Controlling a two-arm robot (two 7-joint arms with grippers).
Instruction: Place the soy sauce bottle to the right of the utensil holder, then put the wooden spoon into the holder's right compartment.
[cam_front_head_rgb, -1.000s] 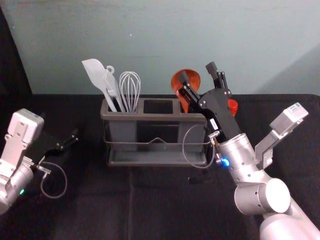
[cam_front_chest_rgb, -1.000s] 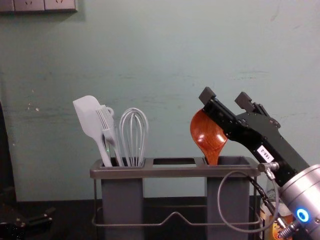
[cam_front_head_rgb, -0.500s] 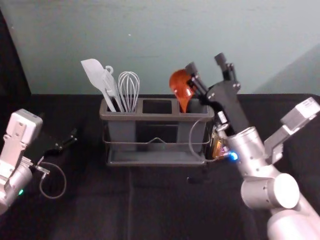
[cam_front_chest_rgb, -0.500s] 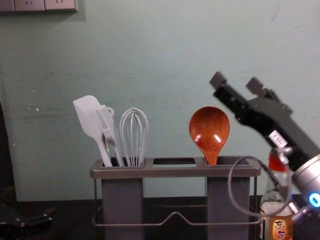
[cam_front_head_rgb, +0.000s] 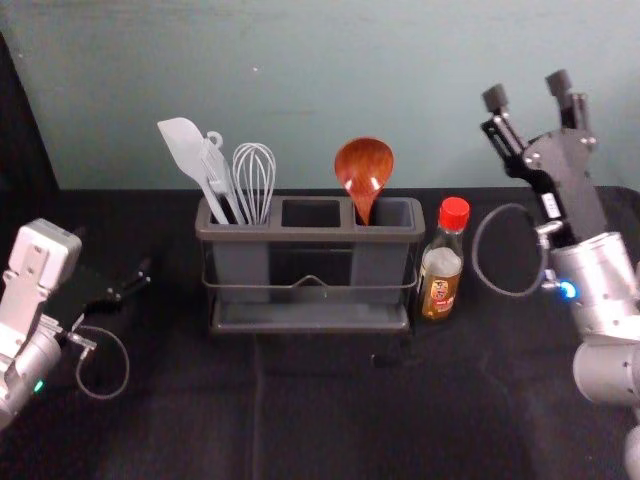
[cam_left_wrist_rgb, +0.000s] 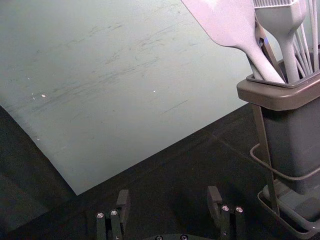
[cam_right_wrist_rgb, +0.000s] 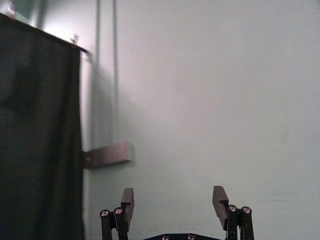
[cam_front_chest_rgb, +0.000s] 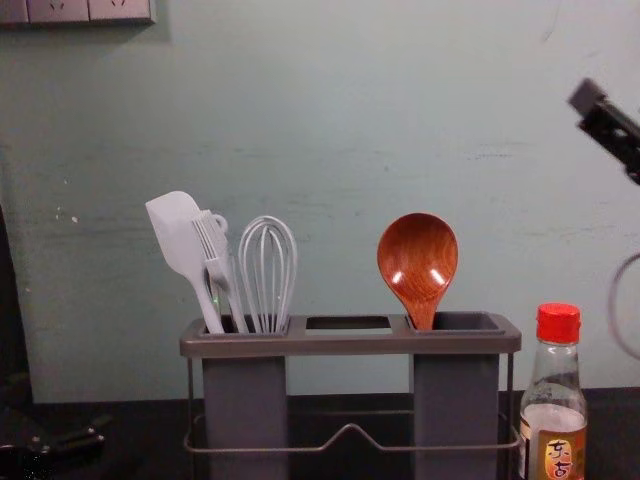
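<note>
Right gripper (cam_front_head_rgb: 527, 90): raised at the far right, its fingers spread wide with nothing between them, clear of the spoon and the bottle. Inward from it, the soy sauce bottle (cam_front_head_rgb: 441, 272) stands upright, red cap uppermost, just beside the right end of the utensil holder (cam_front_head_rgb: 315, 233); whether the two touch, I cannot tell from where I stand. Next, the wooden spoon (cam_front_head_rgb: 363, 165) rests bowl up, its handle in the holder's right compartment (cam_front_head_rgb: 397, 213), toward that compartment's left side. The left compartment bears a white spatula (cam_front_head_rgb: 185, 150) and a whisk (cam_front_head_rgb: 254, 175). Left gripper (cam_left_wrist_rgb: 169, 196): parked low at the left of the table, also wide and without a load.
Stage: both placements appear done, leaving the right arm's withdrawal as the step in hand. The next move calls for drawing that arm away to the right, its hanging cable kept off the bottle cap
</note>
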